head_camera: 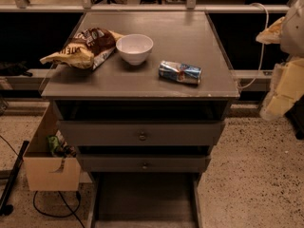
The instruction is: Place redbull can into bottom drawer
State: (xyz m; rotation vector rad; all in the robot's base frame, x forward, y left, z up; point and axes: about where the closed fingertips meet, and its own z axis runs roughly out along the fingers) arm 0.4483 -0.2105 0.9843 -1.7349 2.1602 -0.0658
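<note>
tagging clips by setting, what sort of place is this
Probably a lab or office test area: a grey cabinet with its bottom drawer open stands on speckled floor, cables and a cardboard box beside it. The redbull can lies on top; the pincer hangs at the right edge.

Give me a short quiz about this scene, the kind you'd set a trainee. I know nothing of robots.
1. True or false: the redbull can stands upright inside the white bowl.
2. What lies left of the bowl in the picture? A) a chip bag B) a kettle C) a book
3. Fill in: the robot's pincer hangs at the picture's ____ edge, apart from the can.

Key
1. False: the can lies on its side on the cabinet top, right of the bowl.
2. A.
3. Right.
</note>
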